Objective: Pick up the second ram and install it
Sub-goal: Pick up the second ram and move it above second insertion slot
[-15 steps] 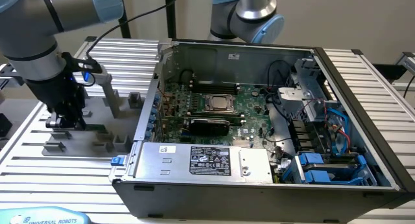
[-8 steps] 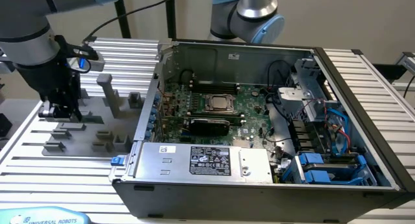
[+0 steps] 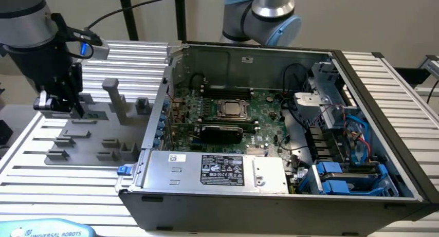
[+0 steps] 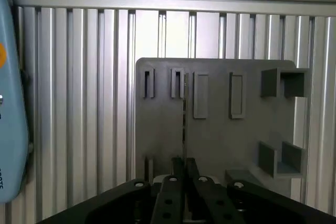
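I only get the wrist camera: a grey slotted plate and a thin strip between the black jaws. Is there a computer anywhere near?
Observer: Yes. An open computer case lies right beside the grey plate, on the exterior view's right of it.
Operator: Is its inside showing?
Observer: Yes. The green motherboard faces up, with a metal processor socket near its middle.
Operator: Anything else in there?
Observer: A silver power-supply box with a black label sits along the case's near side.
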Controlling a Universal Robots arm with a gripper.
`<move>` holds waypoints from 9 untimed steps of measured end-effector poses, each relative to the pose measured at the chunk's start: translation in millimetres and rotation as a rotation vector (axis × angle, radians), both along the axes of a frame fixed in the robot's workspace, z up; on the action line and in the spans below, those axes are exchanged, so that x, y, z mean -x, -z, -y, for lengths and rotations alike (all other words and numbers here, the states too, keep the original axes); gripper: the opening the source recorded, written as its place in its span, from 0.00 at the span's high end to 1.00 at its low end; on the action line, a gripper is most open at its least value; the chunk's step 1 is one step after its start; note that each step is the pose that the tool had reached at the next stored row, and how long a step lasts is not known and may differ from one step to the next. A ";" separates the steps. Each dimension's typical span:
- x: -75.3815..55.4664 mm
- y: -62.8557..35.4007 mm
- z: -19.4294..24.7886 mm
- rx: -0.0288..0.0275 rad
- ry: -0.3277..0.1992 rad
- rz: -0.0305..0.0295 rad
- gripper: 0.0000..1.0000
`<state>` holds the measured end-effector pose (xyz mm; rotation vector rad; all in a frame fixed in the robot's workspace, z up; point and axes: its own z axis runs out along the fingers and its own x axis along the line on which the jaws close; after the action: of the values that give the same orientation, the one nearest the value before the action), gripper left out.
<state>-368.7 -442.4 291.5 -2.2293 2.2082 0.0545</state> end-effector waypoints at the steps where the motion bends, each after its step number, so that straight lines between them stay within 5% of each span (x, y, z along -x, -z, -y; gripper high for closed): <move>1: -1.8 -4.5 0.0 -0.0001 0.000 0.0001 0.86; 9: -21.7 -40.9 0.0 0.0000 0.000 -0.0003 0.86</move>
<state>-347.0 -442.4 332.3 -2.2298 2.2081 0.0549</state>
